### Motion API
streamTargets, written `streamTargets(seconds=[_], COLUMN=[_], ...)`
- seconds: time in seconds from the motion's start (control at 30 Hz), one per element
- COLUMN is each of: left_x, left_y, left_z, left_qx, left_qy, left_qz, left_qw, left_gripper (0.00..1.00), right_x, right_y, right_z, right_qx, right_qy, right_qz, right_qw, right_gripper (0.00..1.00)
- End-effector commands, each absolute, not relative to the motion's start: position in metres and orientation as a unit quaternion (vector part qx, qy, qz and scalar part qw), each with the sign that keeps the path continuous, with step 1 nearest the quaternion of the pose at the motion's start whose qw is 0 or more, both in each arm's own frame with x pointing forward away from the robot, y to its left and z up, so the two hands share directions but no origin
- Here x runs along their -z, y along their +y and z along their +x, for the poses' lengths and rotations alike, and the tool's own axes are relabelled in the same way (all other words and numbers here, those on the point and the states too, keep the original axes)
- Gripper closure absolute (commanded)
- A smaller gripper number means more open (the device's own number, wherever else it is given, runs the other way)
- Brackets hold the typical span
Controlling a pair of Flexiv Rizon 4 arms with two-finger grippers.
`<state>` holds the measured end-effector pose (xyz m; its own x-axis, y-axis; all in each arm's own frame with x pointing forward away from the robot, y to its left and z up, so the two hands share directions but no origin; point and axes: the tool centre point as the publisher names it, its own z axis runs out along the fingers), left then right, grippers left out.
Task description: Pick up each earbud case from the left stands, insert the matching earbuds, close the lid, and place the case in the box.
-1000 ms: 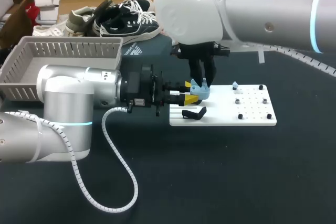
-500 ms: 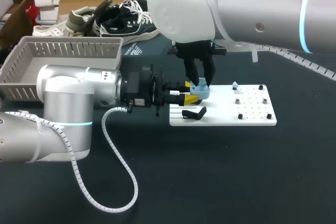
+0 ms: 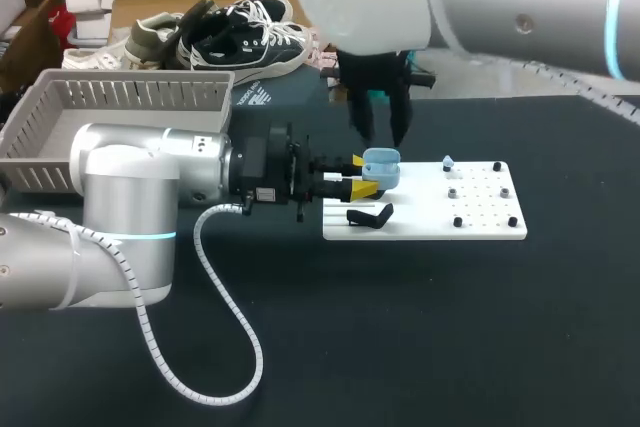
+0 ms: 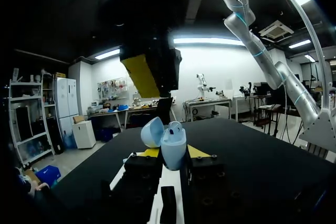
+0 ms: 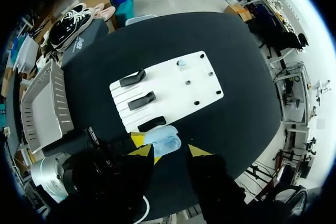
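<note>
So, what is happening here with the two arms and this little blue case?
The left gripper holds a light blue earbud case by its sides, at the edge of the white board. The lid is open and one earbud sits inside. The right gripper hangs open just above the case, holding nothing. A second earbud stands on the board. The case is not yet in the grey box.
</note>
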<state>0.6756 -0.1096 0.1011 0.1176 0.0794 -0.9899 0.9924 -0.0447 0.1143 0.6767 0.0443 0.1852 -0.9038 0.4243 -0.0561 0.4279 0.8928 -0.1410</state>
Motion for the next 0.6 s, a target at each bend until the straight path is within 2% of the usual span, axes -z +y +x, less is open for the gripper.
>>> streamTargets(seconds=[0.03, 0.1, 0.17, 0.23, 0.37, 0.43, 0.6], left_x=[-0.1, -0.1, -0.1, -0.1, -0.1, -0.1, -0.1], left_y=[-0.111, -0.111, -0.111, -0.111, -0.111, -0.111, -0.111], left_z=[0.676, 0.676, 0.676, 0.676, 0.676, 0.676, 0.676], left_qx=[0.458, 0.458, 0.458, 0.458, 0.458, 0.458, 0.458], left_qy=[0.48, 0.48, 0.48, 0.48, 0.48, 0.48, 0.48], left_qz=[0.558, 0.558, 0.558, 0.558, 0.558, 0.558, 0.558], left_qw=[0.498, 0.498, 0.498, 0.498, 0.498, 0.498, 0.498], left_gripper=[1.0, 1.0, 1.0, 1.0, 1.0, 1.0, 1.0], right_x=[-0.197, -0.2, -0.2, -0.197, -0.188, -0.185, -0.177], right_y=[0.02, 0.012, 0.002, -0.007, -0.022, -0.026, -0.041], right_z=[0.661, 0.665, 0.671, 0.677, 0.689, 0.695, 0.71], right_qx=[0.028, 0.019, 0.009, -0.002, -0.017, -0.018, -0.028], right_qy=[0.972, 0.97, 0.965, 0.962, 0.956, 0.956, 0.959], right_qz=[0.23, 0.236, 0.25, 0.258, 0.271, 0.266, 0.248], right_qw=[0.045, 0.063, 0.074, 0.085, 0.109, 0.123, 0.134], right_gripper=[0.55, 0.51, 0.33, 0.24, 0.29, 0.48, 0.51])
